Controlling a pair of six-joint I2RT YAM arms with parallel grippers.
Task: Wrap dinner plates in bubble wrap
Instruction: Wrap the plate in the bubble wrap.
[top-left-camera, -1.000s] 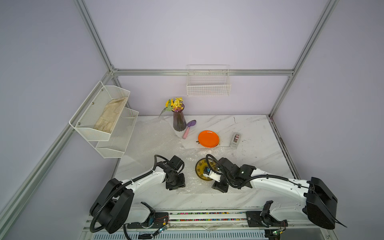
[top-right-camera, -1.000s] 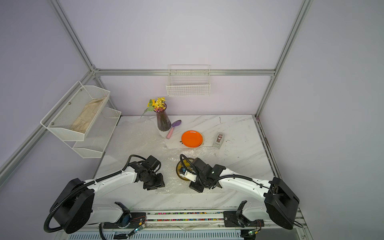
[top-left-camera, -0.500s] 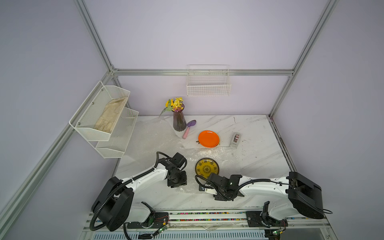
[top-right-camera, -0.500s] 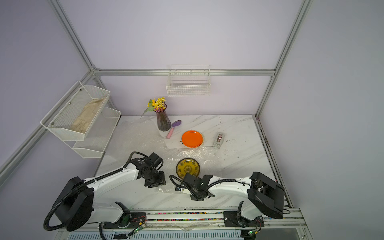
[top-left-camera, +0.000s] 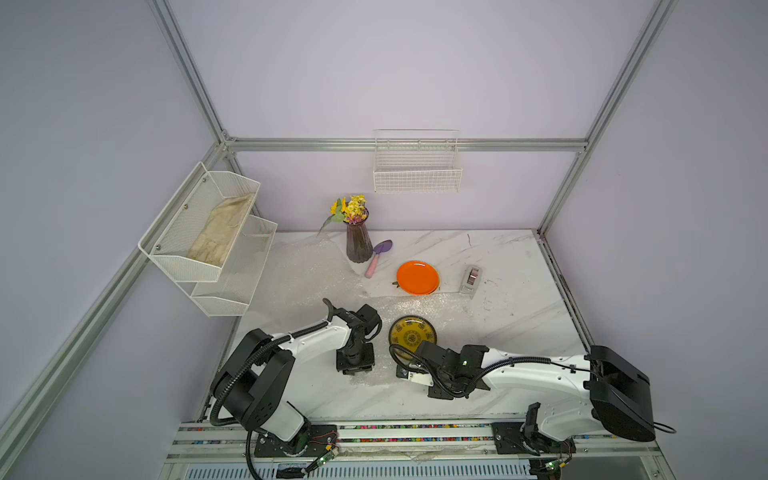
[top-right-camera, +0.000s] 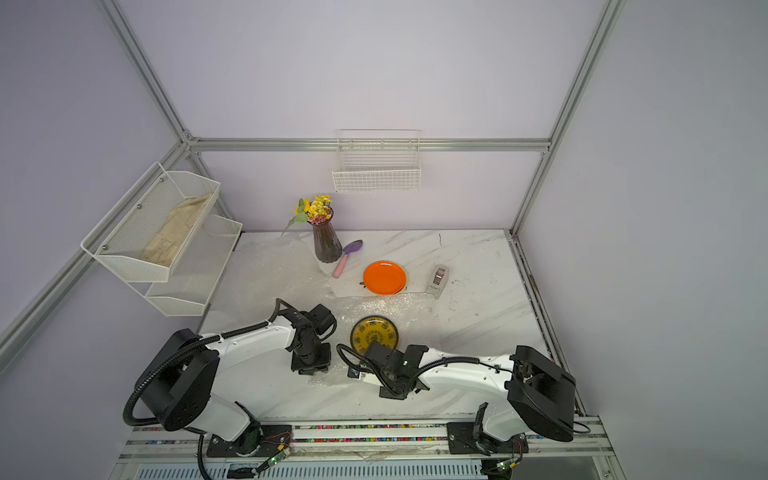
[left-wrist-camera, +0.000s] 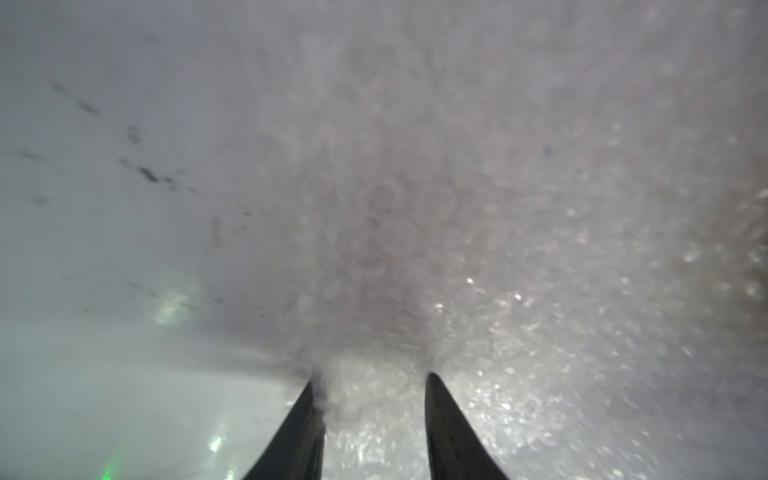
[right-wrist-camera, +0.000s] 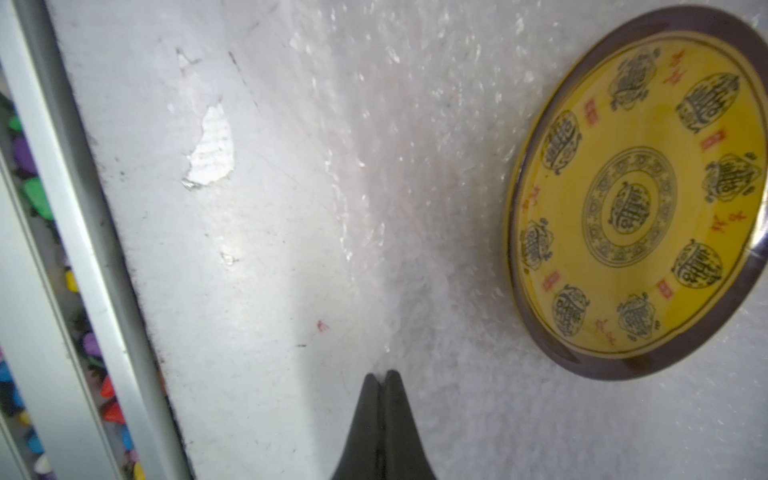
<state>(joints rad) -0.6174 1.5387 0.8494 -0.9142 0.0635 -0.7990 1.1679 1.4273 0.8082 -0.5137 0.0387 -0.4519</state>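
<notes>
- Right gripper (right-wrist-camera: 381, 372) is pressed together at the wrap (right-wrist-camera: 436, 415) edge, perhaps nipping it; the yellow plate (right-wrist-camera: 636, 187) lies on the wrap, near and ahead.
- Left gripper (left-wrist-camera: 372, 376) is spread, with wrap flat beneath the gap.
- Risk: the film slips free, or a pull drags the plate askew.
- Wrist views alone show the jaws; top views hide them.

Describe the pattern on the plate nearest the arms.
Plate: yellow, dark ornamental medallions, dark rim; clearest in right wrist view.
</notes>
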